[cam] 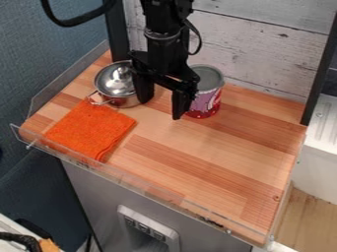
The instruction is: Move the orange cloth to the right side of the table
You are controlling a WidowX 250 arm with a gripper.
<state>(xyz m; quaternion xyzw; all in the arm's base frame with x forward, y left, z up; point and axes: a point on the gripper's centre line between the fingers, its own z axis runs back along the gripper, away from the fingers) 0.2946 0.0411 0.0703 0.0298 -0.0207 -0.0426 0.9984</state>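
Observation:
The gripper hangs from the top edge over the back middle of the wooden table, its two fingers spread wide apart with nothing held between them. Folded flat, the orange cloth lies on the table's left part, down and to the left of the gripper and apart from it. Its upper corner is close by the handle of a metal pot.
The shiny metal pot stands at the back left, partly behind the gripper's left finger. Behind the right finger is a red and purple can. A clear low rail runs along the front and left edges; a whitewashed plank wall stands behind.

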